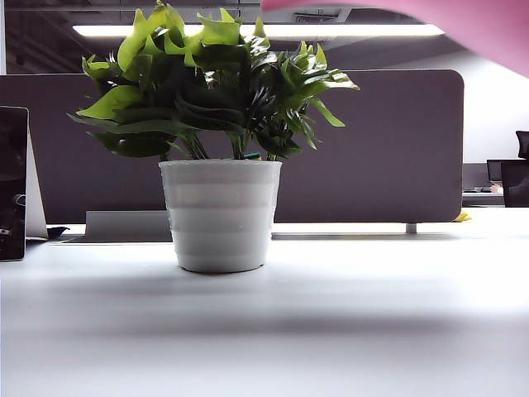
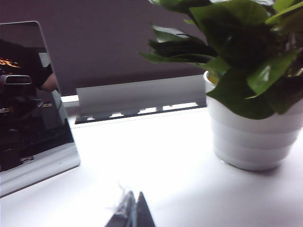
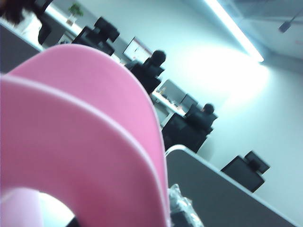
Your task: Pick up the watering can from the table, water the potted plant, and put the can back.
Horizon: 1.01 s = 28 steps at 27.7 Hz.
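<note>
While left claw's closed, right claw clasps can.

Pink watering can aloft (only edge visible); potted plant upright on table.

Partly visible items across the three views.
Watering can cropped at one o'clock; right gripper hidden behind it; left gripper cropped at six o'clock.

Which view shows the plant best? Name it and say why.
The exterior view: the whole plant, leaves and white pot, stands centred on the table. The left wrist view shows only part of it, cut off at the frame's edge. The right wrist view shows none of it, filled instead by the pink can.
</note>
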Motion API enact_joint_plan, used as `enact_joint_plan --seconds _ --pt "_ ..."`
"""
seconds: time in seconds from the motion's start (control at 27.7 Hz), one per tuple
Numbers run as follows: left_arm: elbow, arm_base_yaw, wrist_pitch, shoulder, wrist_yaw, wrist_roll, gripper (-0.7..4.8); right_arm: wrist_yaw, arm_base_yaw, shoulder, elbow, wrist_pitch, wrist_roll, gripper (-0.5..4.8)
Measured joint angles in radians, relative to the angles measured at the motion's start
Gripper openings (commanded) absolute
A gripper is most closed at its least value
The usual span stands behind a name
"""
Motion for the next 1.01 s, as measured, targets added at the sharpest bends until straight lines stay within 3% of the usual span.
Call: enact_joint_plan --seconds 0.43,0.8,1.01 --pt "0.0 -0.102 0.0 0.0 0.001 0.0 -0.05 -0.015 0.0 0.029 0.061 -0.009 -0.05 -0.06" --pt "0.0 -0.103 0.0 0.0 0.0 0.0 -0.05 -0.026 0.003 0.029 0.067 -0.021 -0.115 -0.06" --pt "0.0 -0.103 0.0 0.0 0.0 0.0 -0.05 -0.025 0.052 0.029 0.069 -0.021 -0.173 -0.06"
